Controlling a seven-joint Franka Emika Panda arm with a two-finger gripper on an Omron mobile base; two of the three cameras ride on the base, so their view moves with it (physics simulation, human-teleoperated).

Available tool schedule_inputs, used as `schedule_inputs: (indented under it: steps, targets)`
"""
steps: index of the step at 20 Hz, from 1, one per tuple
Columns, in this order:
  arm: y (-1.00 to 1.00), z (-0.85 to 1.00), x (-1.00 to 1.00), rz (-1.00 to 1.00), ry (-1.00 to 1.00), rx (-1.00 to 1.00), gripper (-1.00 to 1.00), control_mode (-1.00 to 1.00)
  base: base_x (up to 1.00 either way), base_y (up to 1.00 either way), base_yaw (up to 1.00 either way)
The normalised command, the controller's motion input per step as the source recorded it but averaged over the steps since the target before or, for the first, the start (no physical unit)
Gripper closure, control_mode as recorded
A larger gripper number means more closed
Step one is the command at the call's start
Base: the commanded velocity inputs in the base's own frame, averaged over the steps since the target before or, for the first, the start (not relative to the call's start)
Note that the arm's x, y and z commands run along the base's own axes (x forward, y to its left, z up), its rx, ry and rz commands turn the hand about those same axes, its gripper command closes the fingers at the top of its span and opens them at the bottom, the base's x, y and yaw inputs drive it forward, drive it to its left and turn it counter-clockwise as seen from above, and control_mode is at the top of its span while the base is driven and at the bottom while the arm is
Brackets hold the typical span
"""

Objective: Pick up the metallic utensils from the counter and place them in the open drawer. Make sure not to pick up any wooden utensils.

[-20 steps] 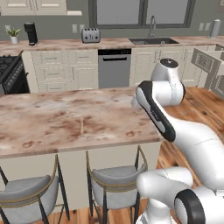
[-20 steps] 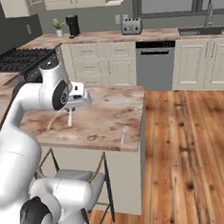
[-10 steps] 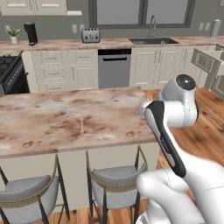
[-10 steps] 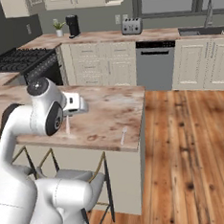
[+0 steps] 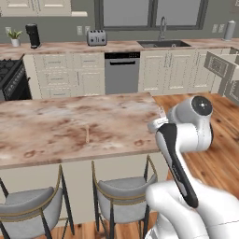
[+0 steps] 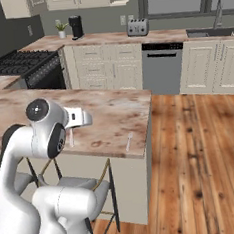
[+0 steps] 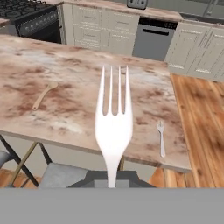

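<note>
My gripper (image 7: 112, 178) is shut on the handle of a silver fork (image 7: 113, 127), whose tines stand up in the middle of the hand view. In the right base view the gripper (image 6: 82, 117) hovers over the near edge of the counter (image 6: 104, 115). A second, small silver utensil (image 7: 161, 138) lies near the counter's right end, also seen in the right base view (image 6: 129, 141). The pale wooden utensil (image 7: 43, 95) rests further left on the slab (image 5: 87, 134). The open cream drawer (image 5: 218, 64) juts out at the far right.
Two grey stools (image 5: 122, 193) stand under the counter's near edge, below the arm. Wood floor (image 6: 202, 146) stretches to the right of the island. The dishwasher (image 5: 121, 72) and sink counter line the back wall, and the stove stands along the left side.
The arm has swung back from above the counter's right part toward the near edge, lower and closer to the base, keeping the fork in its grip.
</note>
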Motion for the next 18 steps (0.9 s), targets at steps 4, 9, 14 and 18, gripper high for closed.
schedule_inputs:
  steps: [4, 9, 14, 18]
  targets:
    - [0.0, 0.0, 0.0, 0.0, 0.0, 0.0, 1.0, -1.0, 0.0, 0.0, 0.0]
    - [0.0, 0.0, 0.0, 0.0, 0.0, 0.0, 1.0, -1.0, 0.0, 0.0, 0.0]
    - [0.0, 0.0, 0.0, 0.0, 0.0, 0.0, 1.0, 1.0, 0.0, 0.0, 0.0]
    - [0.0, 0.0, 0.0, 0.0, 0.0, 0.0, 1.0, 1.0, -0.16, -0.07, 0.0]
